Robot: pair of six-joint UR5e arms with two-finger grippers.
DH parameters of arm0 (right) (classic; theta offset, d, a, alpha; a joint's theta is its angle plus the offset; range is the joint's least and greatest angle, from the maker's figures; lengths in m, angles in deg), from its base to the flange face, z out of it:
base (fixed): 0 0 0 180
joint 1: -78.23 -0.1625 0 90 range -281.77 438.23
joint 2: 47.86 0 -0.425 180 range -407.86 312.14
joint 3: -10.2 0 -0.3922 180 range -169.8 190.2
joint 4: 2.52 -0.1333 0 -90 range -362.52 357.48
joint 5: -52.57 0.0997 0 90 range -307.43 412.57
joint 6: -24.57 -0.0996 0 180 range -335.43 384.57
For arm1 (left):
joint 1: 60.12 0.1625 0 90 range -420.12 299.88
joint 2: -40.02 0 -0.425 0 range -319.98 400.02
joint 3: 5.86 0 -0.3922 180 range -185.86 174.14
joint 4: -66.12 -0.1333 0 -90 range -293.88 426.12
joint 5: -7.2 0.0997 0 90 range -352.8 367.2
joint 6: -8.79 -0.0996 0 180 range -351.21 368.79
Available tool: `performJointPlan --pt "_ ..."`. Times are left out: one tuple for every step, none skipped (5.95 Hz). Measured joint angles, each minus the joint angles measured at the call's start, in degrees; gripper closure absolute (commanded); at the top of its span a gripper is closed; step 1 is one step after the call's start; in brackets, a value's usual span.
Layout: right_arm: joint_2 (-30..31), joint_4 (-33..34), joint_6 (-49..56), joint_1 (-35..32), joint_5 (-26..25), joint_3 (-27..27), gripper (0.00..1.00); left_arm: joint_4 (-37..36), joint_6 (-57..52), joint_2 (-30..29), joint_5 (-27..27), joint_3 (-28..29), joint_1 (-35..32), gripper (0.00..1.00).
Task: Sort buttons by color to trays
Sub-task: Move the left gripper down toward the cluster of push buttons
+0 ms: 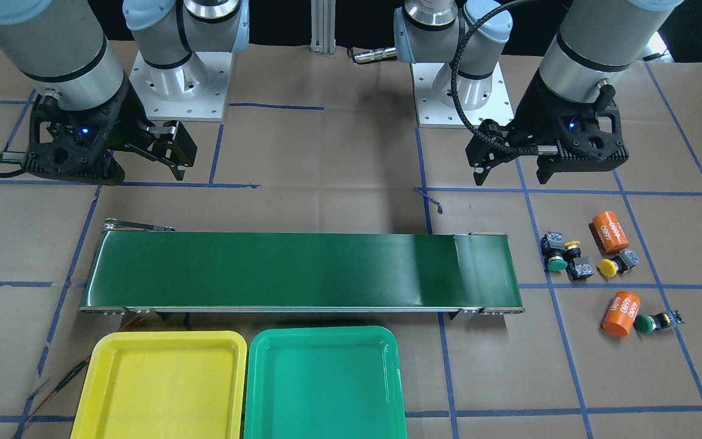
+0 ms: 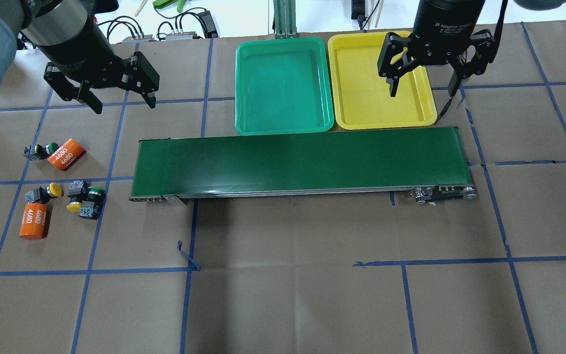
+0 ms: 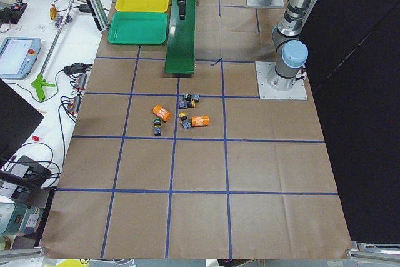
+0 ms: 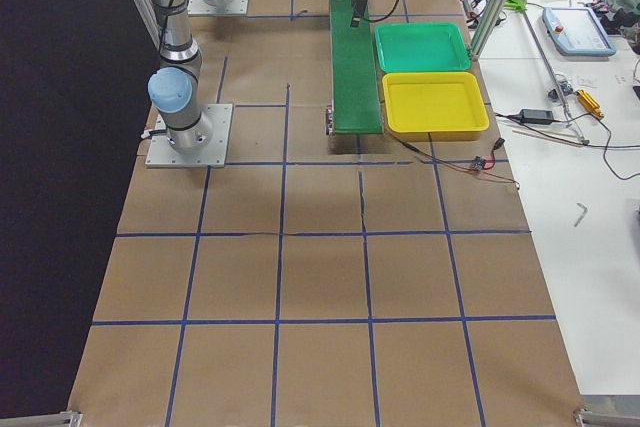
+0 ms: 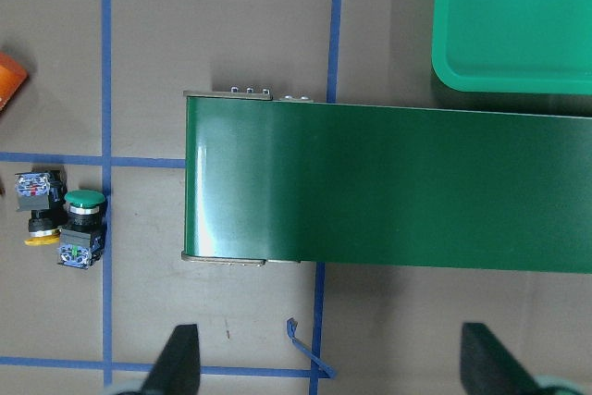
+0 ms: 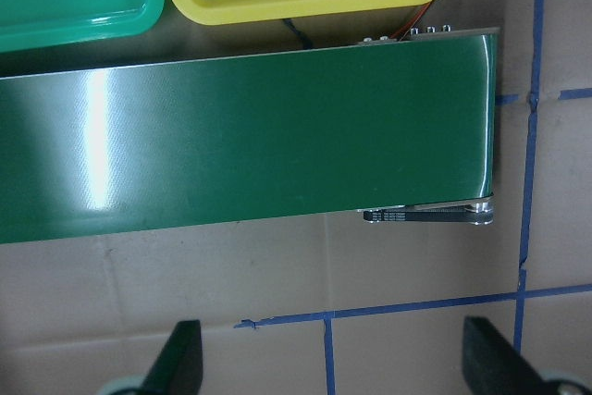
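Four buttons lie on the table off the robot's left end of the belt: a green button (image 2: 95, 191) touching a yellow button (image 2: 73, 207), another yellow button (image 2: 54, 189), and a green button (image 2: 51, 147) beside an orange cylinder. The first pair also shows in the left wrist view, green (image 5: 85, 199) and yellow (image 5: 42, 239). The green tray (image 2: 283, 83) and the yellow tray (image 2: 361, 88) sit side by side beyond the belt. My left gripper (image 2: 124, 103) hangs open and empty, apart from the buttons. My right gripper (image 2: 423, 91) hangs open and empty by the yellow tray.
A long dark-green conveyor belt (image 2: 302, 160) lies between me and the trays. Two orange cylinders marked 4680 (image 2: 67, 154) (image 2: 34, 221) lie among the buttons. Thin wires (image 1: 64, 378) run beside the yellow tray (image 1: 168, 334). Blue tape lines cross the brown table.
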Motion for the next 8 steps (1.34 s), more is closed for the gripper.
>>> performJointPlan --pt "0.41 1.38 0.04 0.6 -0.14 0.58 0.0 -0.19 -0.03 0.09 -0.01 -0.05 0.0 0.01" --pt "0.51 1.73 -0.06 1.32 -0.14 0.34 0.0 -0.25 0.02 0.15 -0.04 -0.12 0.0 0.01" --pt "0.57 1.77 -0.22 1.59 -0.12 0.25 0.0 -0.26 -0.01 0.21 -0.05 -0.28 0.08 0.01" --pt "0.65 1.73 -0.3 1.62 -0.09 0.22 0.0 -0.26 -0.26 0.27 -0.06 -0.4 0.37 0.01" --pt "0.74 1.74 -0.36 1.53 0.03 0.21 0.0 -0.27 -0.55 0.28 -0.03 -0.4 1.14 0.01" --pt "0.78 1.78 -0.38 1.39 0.25 0.21 0.0 -0.24 -0.77 0.47 0.09 -0.51 2.49 0.01" --pt "0.81 1.77 -0.33 1.29 0.51 0.17 0.0 -0.2 -1.81 0.2 0.2 -0.69 5.15 0.02" --pt "0.82 1.7 -0.25 1.2 0.69 0.14 0.0 -0.21 -5.32 -0.42 0.24 -0.82 8.57 0.02"
